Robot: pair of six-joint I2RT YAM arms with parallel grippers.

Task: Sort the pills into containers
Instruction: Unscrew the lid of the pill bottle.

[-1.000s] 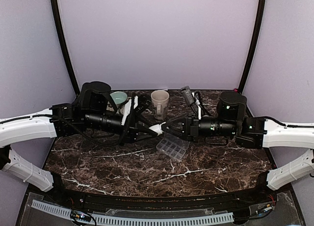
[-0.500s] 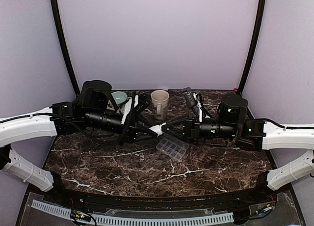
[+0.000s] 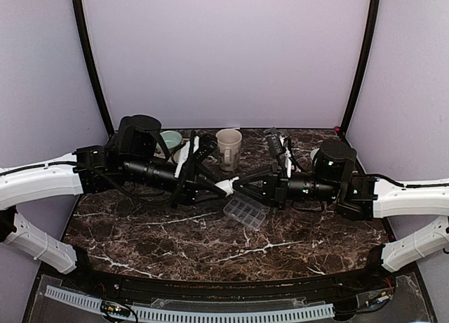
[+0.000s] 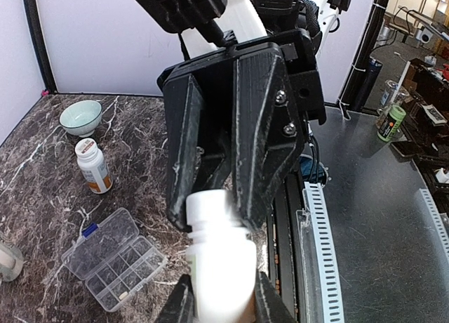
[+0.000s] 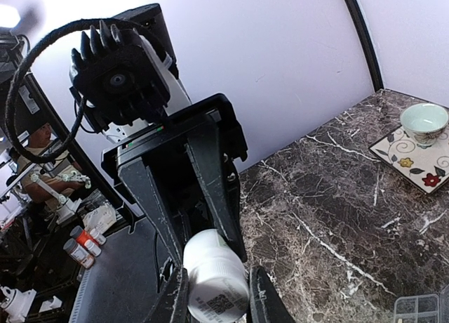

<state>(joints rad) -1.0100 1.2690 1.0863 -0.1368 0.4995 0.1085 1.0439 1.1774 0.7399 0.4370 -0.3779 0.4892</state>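
Observation:
A white pill bottle (image 3: 225,185) is held in mid-air between both grippers, above the table's middle. My left gripper (image 4: 223,305) is shut on the bottle's body (image 4: 221,267). My right gripper (image 5: 217,300) is shut on the cap end (image 5: 214,270). In the top view the left gripper (image 3: 218,188) and the right gripper (image 3: 237,185) meet tip to tip. The clear pill-organizer tray (image 3: 245,213) lies on the marble just in front of and below them, lid open. It also shows in the left wrist view (image 4: 112,260), with one small pale piece in a near compartment.
A cream mug (image 3: 228,146) stands behind the grippers. A pale green bowl (image 3: 170,140) sits back left on a patterned tile (image 5: 414,153). A second green bowl (image 4: 79,116) and another white pill bottle (image 4: 92,166) stand back right.
The right arm's forearm and wrist have swung lower and to the right, while its fingertips stay at the bottle. The left arm and the tray have hardly moved.

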